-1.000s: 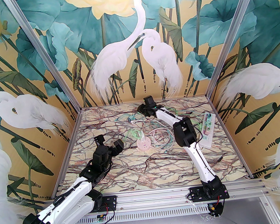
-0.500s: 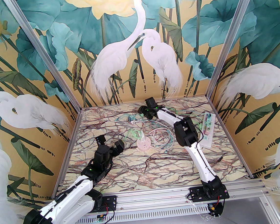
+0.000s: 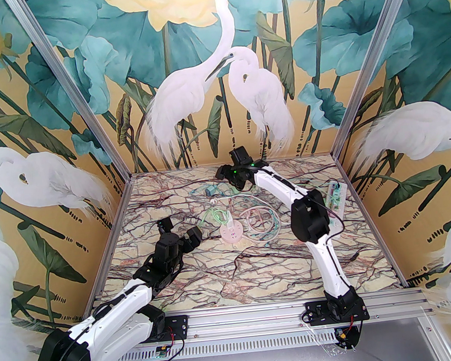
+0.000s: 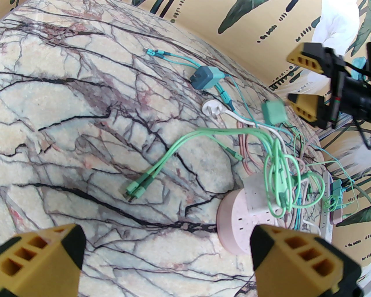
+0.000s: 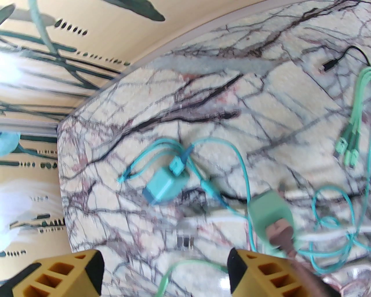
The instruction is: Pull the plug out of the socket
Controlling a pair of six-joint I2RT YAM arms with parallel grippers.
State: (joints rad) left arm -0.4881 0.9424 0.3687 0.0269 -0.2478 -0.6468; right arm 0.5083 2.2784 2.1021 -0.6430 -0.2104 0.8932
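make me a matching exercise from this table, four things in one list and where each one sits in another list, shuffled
Things
1. teal square charger block
2. round pink socket hub
3. long white power strip
4. light green cable ends

Places
a. by the right edge of the marble table
b. on bare marble just left of the hub
c. far side, lying loose and unplugged
d. table middle, with a white cube adapter plugged in on top

Pairs: 1-c, 2-d, 3-a, 4-b

Socket [image 3: 232,234] at centre — power strip [image 3: 339,193] to its right, adapter [image 3: 211,189] behind.
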